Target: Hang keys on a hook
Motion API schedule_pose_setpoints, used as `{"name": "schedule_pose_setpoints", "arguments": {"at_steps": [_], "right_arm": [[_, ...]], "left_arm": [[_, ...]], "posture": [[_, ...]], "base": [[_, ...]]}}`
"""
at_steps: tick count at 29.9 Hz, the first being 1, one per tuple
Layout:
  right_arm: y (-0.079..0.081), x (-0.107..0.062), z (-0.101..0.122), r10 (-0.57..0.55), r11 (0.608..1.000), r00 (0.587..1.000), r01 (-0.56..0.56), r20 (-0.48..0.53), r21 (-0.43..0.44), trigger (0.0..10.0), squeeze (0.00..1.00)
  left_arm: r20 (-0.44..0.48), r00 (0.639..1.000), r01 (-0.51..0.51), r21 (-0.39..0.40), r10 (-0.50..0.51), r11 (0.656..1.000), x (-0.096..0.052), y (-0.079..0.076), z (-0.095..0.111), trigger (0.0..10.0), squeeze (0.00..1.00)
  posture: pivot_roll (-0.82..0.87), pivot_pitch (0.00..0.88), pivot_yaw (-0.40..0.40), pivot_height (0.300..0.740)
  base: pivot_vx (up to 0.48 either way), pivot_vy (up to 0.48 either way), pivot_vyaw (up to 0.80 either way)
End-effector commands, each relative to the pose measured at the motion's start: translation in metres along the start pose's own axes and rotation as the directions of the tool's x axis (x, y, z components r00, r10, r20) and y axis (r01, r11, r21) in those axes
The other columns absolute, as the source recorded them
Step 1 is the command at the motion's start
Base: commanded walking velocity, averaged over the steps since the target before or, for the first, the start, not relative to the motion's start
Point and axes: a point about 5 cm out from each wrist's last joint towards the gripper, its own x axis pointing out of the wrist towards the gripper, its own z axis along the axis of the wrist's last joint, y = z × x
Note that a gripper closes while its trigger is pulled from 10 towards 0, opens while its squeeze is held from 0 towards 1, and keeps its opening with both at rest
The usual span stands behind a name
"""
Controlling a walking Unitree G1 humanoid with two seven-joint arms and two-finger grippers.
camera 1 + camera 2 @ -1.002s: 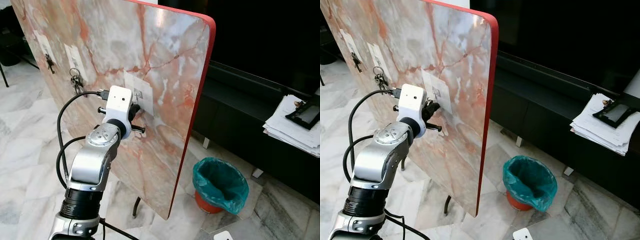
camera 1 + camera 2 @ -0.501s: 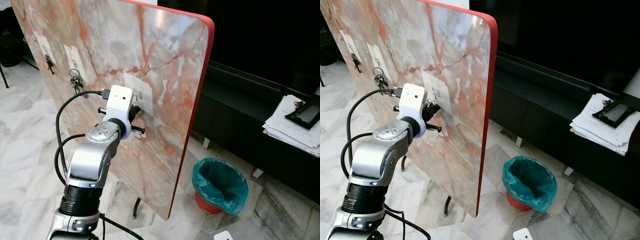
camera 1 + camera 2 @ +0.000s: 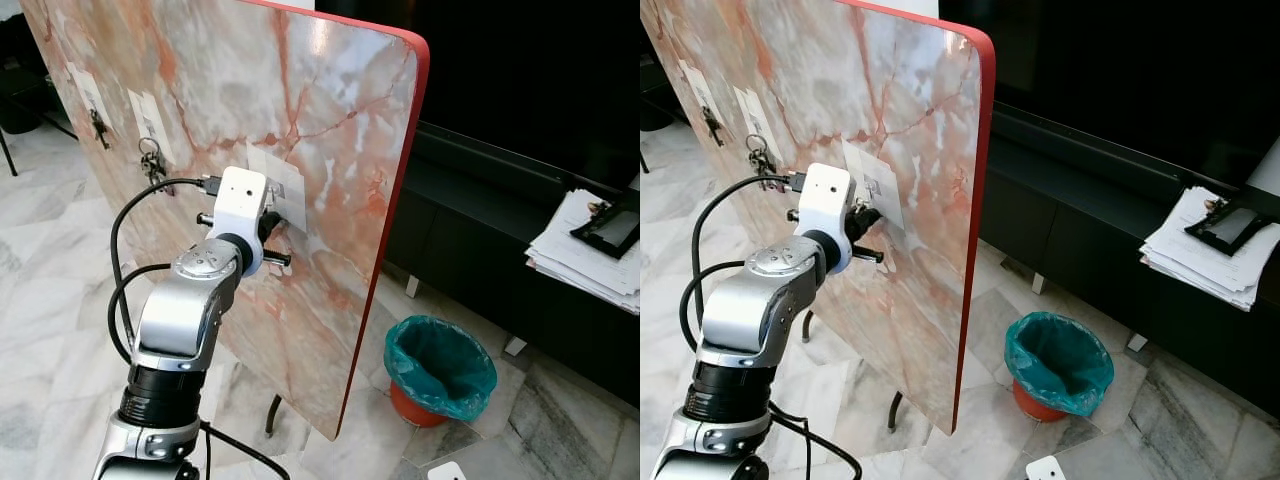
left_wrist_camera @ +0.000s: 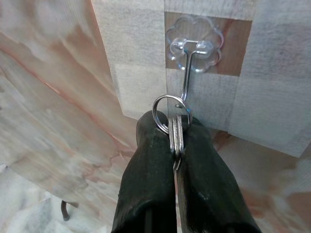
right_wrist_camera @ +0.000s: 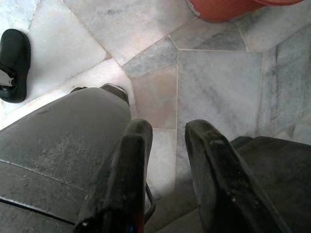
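Note:
My left gripper [image 4: 174,133] is shut on a bunch of silver keys [image 4: 175,136], pressed up against the marbled board [image 3: 230,90]. The key ring [image 4: 171,110] stands at the lower end of a wire hook [image 4: 188,73] fixed by a clear flower-shaped sticker on a pale patch. From the head views the left arm [image 3: 190,310] reaches up to that patch [image 3: 285,190] in the board's middle. Other keys [image 3: 152,160] hang from a hook further left, and another set [image 3: 99,126] beyond. My right gripper [image 5: 167,138] hangs idle over the floor, open.
The red-edged board [image 3: 400,200] leans upright on thin legs over a marble floor. A red bin with a green bag [image 3: 440,372] stands to the right. A dark low cabinet [image 3: 500,240] behind holds a stack of papers [image 3: 585,250].
The left arm has barely shifted; the keys stay gripped at the hook.

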Motion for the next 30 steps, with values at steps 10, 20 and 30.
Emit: {"name": "schedule_pose_setpoints", "arguments": {"at_steps": [10,20,30], "right_arm": [[0.013,-0.001,-0.01,0.048,0.999,0.998,-0.048,-0.038,0.009,10.0,0.0],[0.014,0.0,-0.009,0.05,0.999,0.998,-0.05,-0.037,0.009,10.0,0.0],[0.014,0.0,-0.008,0.05,0.999,0.998,-0.05,-0.035,0.012,10.0,0.0]], "left_arm": [[-0.012,0.999,0.046,0.006,-0.046,0.999,-0.001,-0.007,0.01,10.0,0.0],[-0.017,0.997,0.073,-0.059,-0.074,0.996,0.0,-0.01,0.013,10.0,0.0],[-0.004,0.992,0.127,-0.122,-0.129,0.984,0.001,-0.015,0.02,10.0,0.0]], "posture": [[-0.07,0.0,0.006,0.74],[-0.07,0.0,0.013,0.74],[-0.07,0.0,0.017,0.74]], "base": [[0.0,0.0,0.0],[0.0,0.0,0.0],[0.0,0.0,0.0]]}}
